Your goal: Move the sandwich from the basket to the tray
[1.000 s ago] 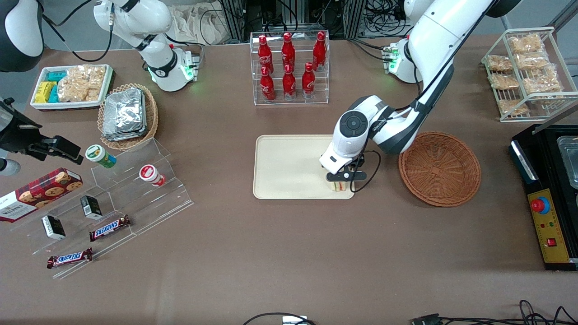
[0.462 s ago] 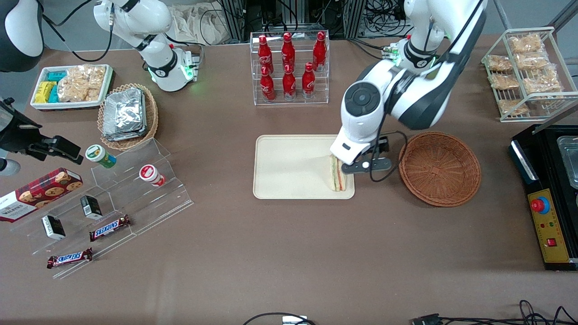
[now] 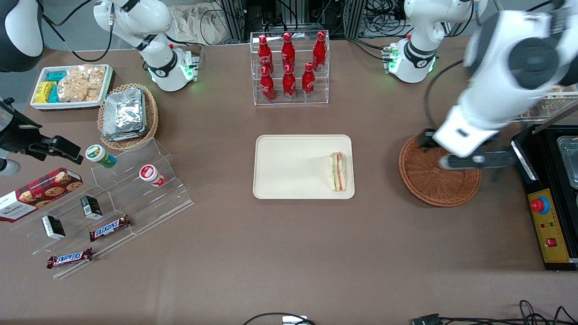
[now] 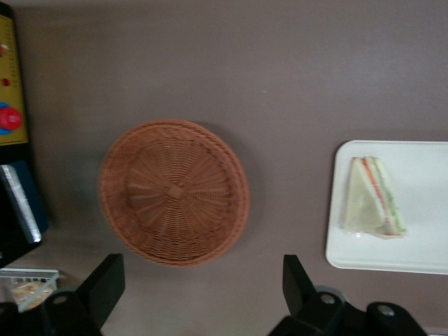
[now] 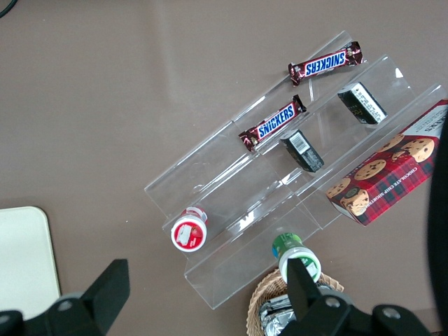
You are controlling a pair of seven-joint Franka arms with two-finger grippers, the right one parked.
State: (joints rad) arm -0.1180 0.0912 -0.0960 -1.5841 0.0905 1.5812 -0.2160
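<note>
Sandwich point(image 3: 338, 171) on tray point(image 3: 289, 167); end effector point(image 4: 199, 294) above basket point(image 3: 439, 180)

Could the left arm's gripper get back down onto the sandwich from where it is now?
Probably yes. The gripper is open and empty, raised above the basket, beside the tray. The sandwich lies alone on the tray at the edge nearest the basket, with nothing over it or between them.
</note>
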